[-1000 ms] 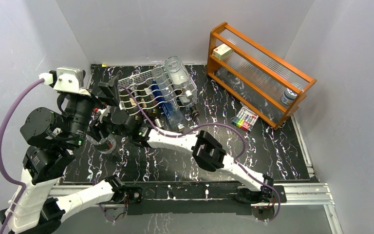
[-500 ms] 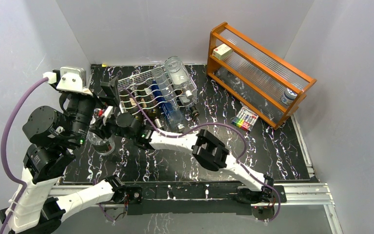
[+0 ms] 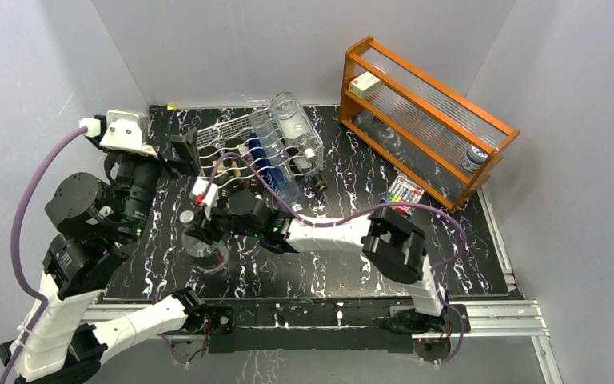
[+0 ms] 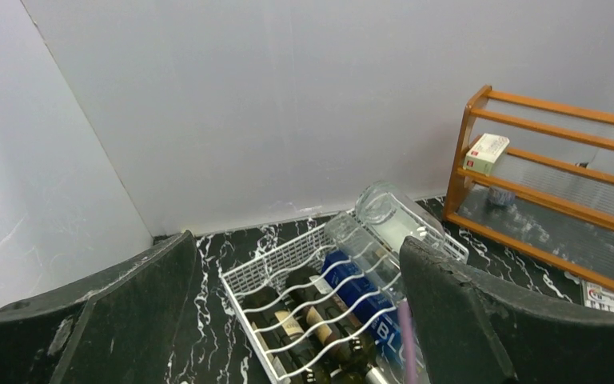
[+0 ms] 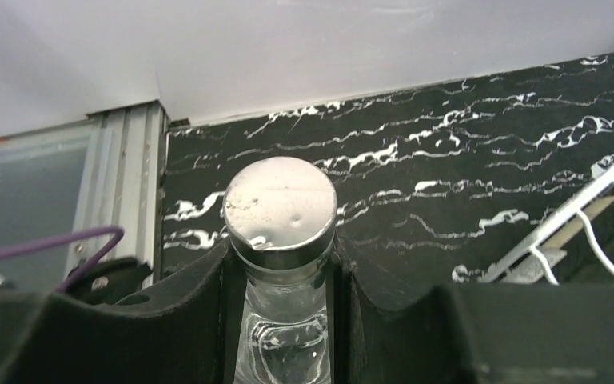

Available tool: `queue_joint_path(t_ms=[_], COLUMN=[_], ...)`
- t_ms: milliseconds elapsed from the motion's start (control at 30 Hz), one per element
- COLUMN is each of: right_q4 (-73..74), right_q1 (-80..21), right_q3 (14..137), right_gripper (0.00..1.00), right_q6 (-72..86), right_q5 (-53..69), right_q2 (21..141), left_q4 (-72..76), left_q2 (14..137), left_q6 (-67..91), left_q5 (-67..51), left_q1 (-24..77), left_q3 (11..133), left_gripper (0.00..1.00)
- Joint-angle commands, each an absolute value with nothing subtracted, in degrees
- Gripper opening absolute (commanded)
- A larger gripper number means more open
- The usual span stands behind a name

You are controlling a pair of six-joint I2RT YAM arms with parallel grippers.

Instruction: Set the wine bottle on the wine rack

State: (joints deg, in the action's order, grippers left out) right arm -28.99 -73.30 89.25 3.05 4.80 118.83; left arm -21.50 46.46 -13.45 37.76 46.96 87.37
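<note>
A clear glass wine bottle (image 3: 204,246) with a silver cap (image 5: 280,200) stands near the table's left front. My right gripper (image 5: 281,268) is shut on its neck just under the cap; from above, the right gripper (image 3: 197,222) reaches in from the right. The white wire wine rack (image 3: 244,152) sits at the back left, holding dark bottles and a blue one, with clear bottles (image 3: 292,128) on its upper tier. My left gripper (image 3: 182,154) hangs open above the wine rack (image 4: 288,308), its fingers (image 4: 128,320) wide apart and holding nothing.
An orange wooden shelf (image 3: 428,120) stands at the back right with a small box (image 3: 365,84) and a jar (image 3: 473,158) on it. A pack of markers (image 3: 401,194) lies in front of it. Purple cables trail over both arms.
My right gripper closed on the bottle's neck and carried the bottle toward the right and front. The left arm moved slightly right, still open.
</note>
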Motion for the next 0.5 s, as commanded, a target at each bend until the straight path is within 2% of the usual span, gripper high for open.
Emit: queue_joint_path(t_ms=[0, 133, 267, 467], right_q4=[-38.1, -38.6, -40.4, -42.2], right_q1=[-73.4, -73.4, -73.3, -73.1], right_q3=[83.4, 75.7, 68.4, 59.9], right_gripper=[0.10, 0.09, 0.08, 0.06], right_q6=[2.9, 3.0, 4.1, 6.3], right_q5=[6.1, 6.2, 5.1, 1.5], right_q2=[107.6, 101.0, 95.3, 88.8], left_q4=[-21.5, -21.1, -12.6, -13.7], left_q2=[46.6, 46.3, 44.1, 46.8], left_q6=[-12.3, -10.2, -11.1, -10.4], left_q5=[38.4, 37.6, 33.5, 32.2], left_q1=[46.9, 46.9, 46.9, 46.9], left_q3=[85.5, 83.0, 75.7, 74.4], left_gripper=[0.98, 0.98, 0.98, 0.98])
